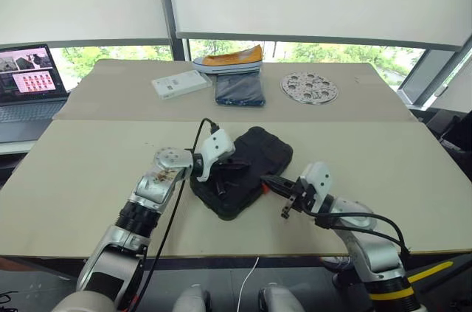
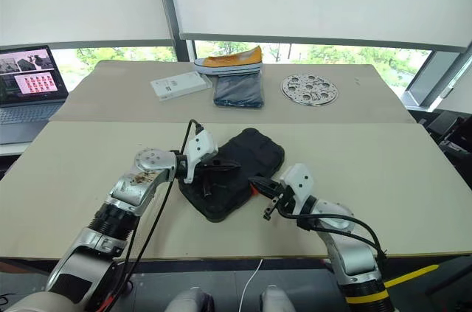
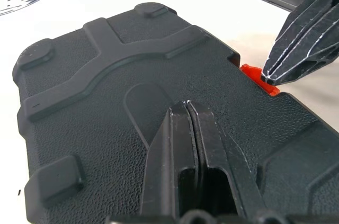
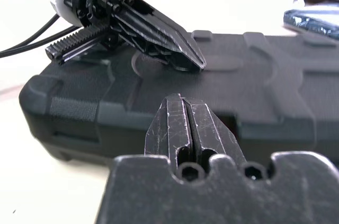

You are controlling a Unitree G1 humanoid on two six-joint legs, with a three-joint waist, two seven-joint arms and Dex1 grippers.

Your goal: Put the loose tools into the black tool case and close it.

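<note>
On the beige table, the flat black plastic tool case lies between both arms; left wrist view: left gripper pressed together on its lid, orange latch beside; right wrist view: right gripper pinched empty at its edge

The left arm reaches forward and bends inward at the wrist, so the left gripper points across to the robot's right and tips down a little. Its two black fingers are pressed tight together — no gap between them. The right arm comes in from the other side, bent at the elbow. The right gripper points forward and toward the left one, about level. Its fingers are squeezed together too. The two fingertips sit near each other — apart, not touching.
</note>
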